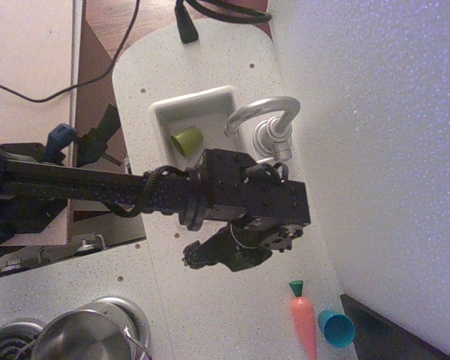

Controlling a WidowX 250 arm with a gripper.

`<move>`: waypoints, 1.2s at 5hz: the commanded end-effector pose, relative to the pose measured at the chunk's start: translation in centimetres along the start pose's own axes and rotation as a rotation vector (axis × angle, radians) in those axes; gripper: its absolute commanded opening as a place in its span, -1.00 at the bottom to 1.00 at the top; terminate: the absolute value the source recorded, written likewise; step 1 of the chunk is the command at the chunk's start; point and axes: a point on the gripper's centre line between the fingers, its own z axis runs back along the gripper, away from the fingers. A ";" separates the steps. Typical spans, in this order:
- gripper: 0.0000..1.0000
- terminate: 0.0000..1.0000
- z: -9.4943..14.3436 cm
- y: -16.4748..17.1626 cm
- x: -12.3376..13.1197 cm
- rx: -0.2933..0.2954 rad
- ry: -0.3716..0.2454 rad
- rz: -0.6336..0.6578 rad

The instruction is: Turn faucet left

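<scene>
The faucet is a shiny silver gooseneck tap. Its arched spout reaches left over the white sink basin, and its round ribbed base stands at the basin's right side. My arm comes in from the left. Its black wrist block sits just below the faucet base and partly covers the basin's near end. My gripper hangs below that block as dark shapes over the counter, away from the spout. The fingers are not clearly shown, so I cannot tell open from shut. The side lever is not clearly visible.
An olive green cup lies in the basin. A toy carrot and a blue cup lie at the counter's near right. A metal pot sits on the stove at the lower left. A white wall runs along the right.
</scene>
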 end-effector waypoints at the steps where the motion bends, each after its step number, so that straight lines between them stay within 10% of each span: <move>1: 1.00 -1.00 0.0 0.0 0.0 0.000 0.000 0.000; 2: 1.00 -1.00 2.2 3.8 -3.4 0.185 -0.176 0.076; 4: 1.00 -1.00 7.3 6.4 -12.3 0.291 -0.324 0.098; 5: 1.00 -1.00 8.5 8.5 -14.3 0.225 -0.222 0.031; 6: 1.00 -1.00 7.5 9.3 -10.3 0.166 -0.117 -0.037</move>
